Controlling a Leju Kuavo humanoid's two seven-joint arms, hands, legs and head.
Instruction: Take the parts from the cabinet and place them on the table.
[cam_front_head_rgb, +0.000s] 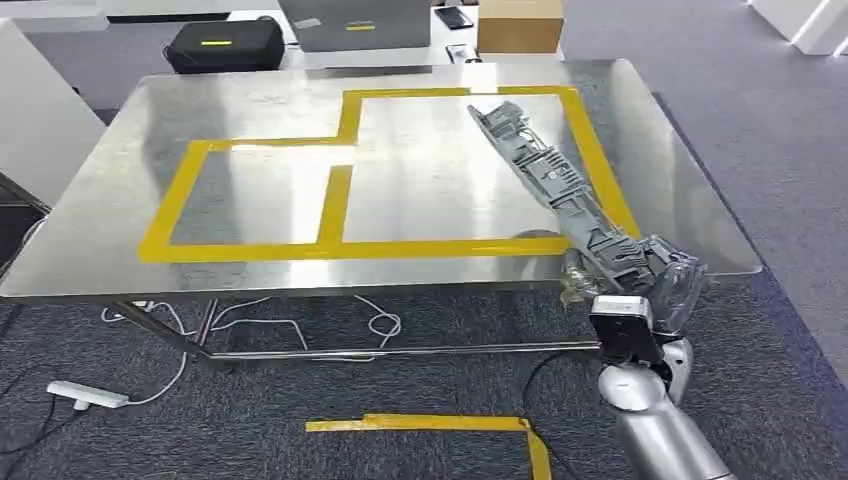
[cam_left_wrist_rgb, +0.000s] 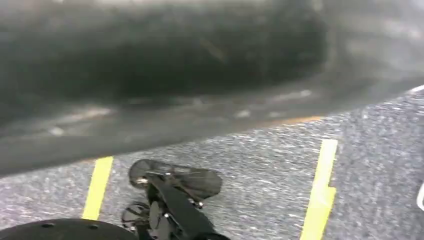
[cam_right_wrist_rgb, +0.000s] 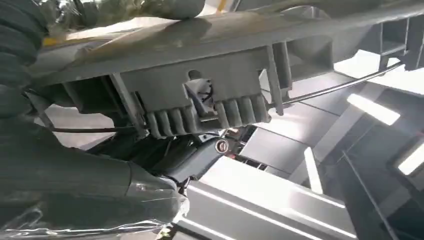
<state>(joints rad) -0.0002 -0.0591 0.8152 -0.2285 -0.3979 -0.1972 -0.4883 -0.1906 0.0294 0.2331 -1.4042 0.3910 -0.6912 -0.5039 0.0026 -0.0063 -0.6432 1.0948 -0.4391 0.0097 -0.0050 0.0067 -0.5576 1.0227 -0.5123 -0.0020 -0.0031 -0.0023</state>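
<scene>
The long grey plastic part (cam_front_head_rgb: 560, 185) lies aslant over the steel tabletop (cam_front_head_rgb: 120, 215), its long axis running from the tabletop's near right edge up and away toward the far middle. Its far tip points at the far side of the yellow tape outline (cam_front_head_rgb: 245, 245), ending just inside the tape's upper right rectangle; its near end reaches the tabletop's front edge. Whether the far tip touches the steel or hangs just over it cannot be told.

The right hand (cam_front_head_rgb: 655, 280) grips the part's near end at the tabletop's front right edge, its silver arm rising from below. In the right wrist view the ribbed underside of the part (cam_right_wrist_rgb: 210, 107) crosses the frame, with a thick grey thumb (cam_right_wrist_rgb: 90, 200) wrapped in clear film pressing below it and the bright ceiling lamps beyond.

Inside the tape outline the left rectangle and most of the right one are bare steel, so there is wide room left of the part. Right of the part only a narrow strip of tabletop remains before the right edge.

The left wrist view is blurred and looks at grey carpet (cam_left_wrist_rgb: 260, 160) with yellow floor tape (cam_left_wrist_rgb: 320, 190); the left hand's state cannot be told.

Beyond the tabletop's far edge stand a black case (cam_front_head_rgb: 225, 45) and a cardboard box (cam_front_head_rgb: 520, 25).
</scene>
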